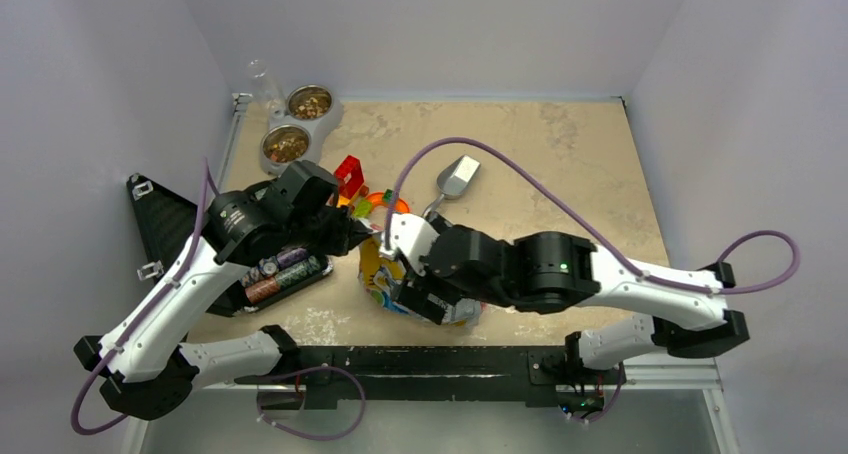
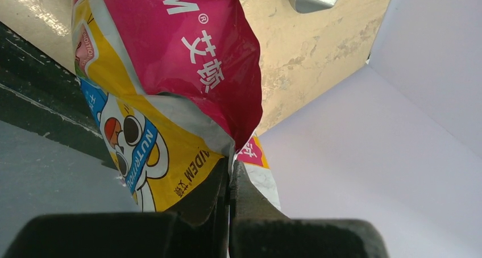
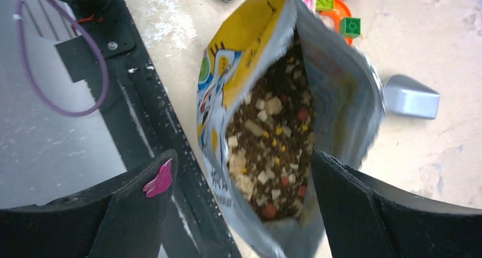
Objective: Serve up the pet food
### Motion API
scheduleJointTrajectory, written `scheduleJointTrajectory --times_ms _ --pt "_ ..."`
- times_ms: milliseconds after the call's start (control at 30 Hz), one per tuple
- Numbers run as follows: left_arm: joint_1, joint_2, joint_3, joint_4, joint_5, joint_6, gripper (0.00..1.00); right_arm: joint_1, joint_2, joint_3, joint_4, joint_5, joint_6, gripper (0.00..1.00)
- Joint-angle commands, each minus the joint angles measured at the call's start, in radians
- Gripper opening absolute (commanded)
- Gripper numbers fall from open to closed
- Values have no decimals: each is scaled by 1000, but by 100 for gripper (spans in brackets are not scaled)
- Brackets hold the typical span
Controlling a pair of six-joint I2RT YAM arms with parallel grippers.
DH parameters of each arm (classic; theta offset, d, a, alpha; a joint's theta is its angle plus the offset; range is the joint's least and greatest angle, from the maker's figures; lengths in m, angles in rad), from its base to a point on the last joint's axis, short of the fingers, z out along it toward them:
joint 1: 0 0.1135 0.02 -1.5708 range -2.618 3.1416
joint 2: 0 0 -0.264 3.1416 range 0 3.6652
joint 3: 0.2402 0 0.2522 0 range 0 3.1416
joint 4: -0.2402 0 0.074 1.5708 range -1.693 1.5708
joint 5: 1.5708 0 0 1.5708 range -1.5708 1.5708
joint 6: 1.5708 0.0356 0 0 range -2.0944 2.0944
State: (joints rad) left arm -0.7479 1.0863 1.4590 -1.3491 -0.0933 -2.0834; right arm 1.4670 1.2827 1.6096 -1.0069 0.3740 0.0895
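Observation:
An open yellow-and-pink pet food bag (image 1: 376, 271) stands near the table's front edge. My left gripper (image 2: 232, 164) is shut on the bag's top edge (image 2: 187, 70), holding it up. In the top view the left gripper (image 1: 362, 236) is at the bag's far left corner. My right gripper (image 3: 243, 155) is open, its jaws spread wide on either side of the bag's mouth (image 3: 341, 93). Inside lies the pet food (image 3: 273, 138), brown kibble with pale, yellow and red bits. In the top view the right gripper (image 1: 425, 296) covers most of the bag.
A grey double bowl stand (image 1: 330, 122) at the back left holds kibble in both bowls. A silver scoop (image 1: 457, 177) lies behind the bag and shows in the right wrist view (image 3: 409, 96). Colourful toy blocks (image 1: 355, 186) and a black tray of cans (image 1: 285, 272) lie left.

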Motion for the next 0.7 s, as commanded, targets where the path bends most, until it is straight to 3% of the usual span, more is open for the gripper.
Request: scheduleJointTrajectory --times_ms 0,100,200,333,433,667 --pt "20 -35 12 175 34 -157 0 -32 137 105 14 65 -82 91" --pt "25 -40 7 166 52 -129 0 -109 171 153 -11 33 -61 93" --pt "36 -64 -28 182 58 -122 0 -136 130 93 -1 48 -84 95" --pt "73 -70 -50 180 50 -90 0 -140 32 3 4 -41 -108 80" --pt "99 -71 -44 169 39 -68 0 -141 -25 -63 -38 -5 -14 77" --pt "126 -41 -8 159 61 -30 0 -144 -171 -79 -107 -87 73 92"
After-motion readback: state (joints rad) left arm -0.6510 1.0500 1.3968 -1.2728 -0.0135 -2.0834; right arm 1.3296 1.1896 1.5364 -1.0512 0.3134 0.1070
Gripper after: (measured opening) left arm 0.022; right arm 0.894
